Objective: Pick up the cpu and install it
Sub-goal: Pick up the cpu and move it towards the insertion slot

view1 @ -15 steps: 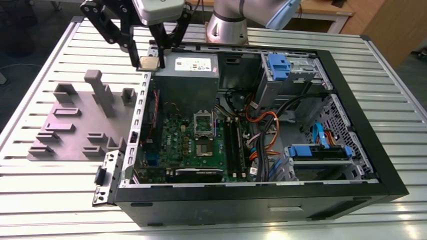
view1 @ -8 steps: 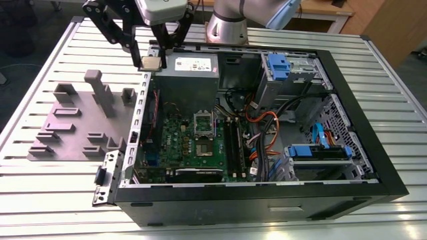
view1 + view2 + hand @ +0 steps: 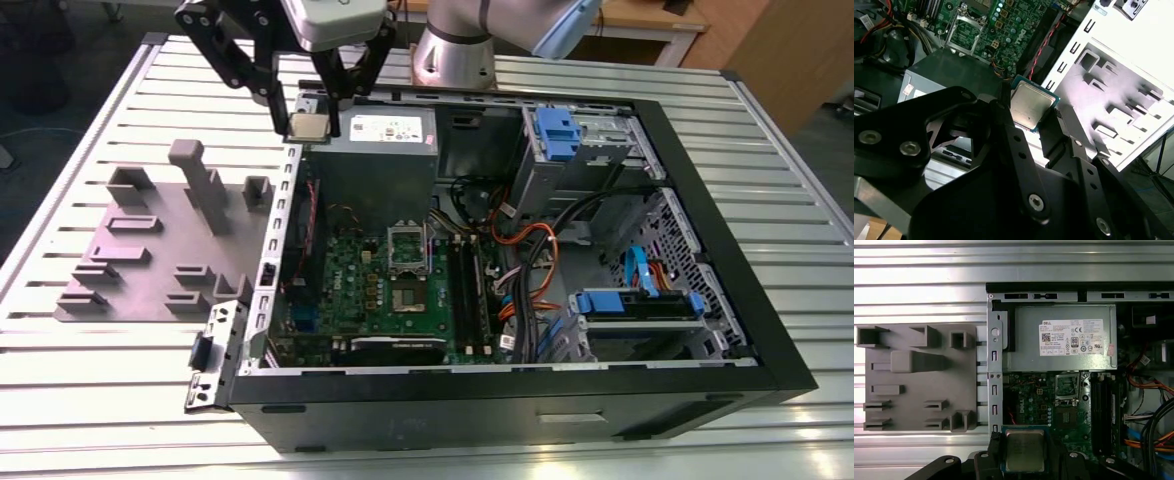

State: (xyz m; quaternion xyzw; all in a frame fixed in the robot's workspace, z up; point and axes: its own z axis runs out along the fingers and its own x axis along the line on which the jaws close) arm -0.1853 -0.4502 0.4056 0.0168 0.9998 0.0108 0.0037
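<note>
Pickup looks done, with the gripper (image 3: 308, 119) clamped on the cpu (image 3: 307, 126) above the computer case's (image 3: 287, 230) side wall beside the power supply (image 3: 380, 160), while seating is not yet done: the socket (image 3: 407, 245) lies uncovered on the board, hemmed by that supply and the cables (image 3: 527, 240), with open air above.

A ribbed silvery table (image 3: 94, 410) spans the exterior view, with light wooden furniture (image 3: 774, 50) toward one o'clock and dark floor (image 3: 27, 170) toward nine o'clock.
</note>
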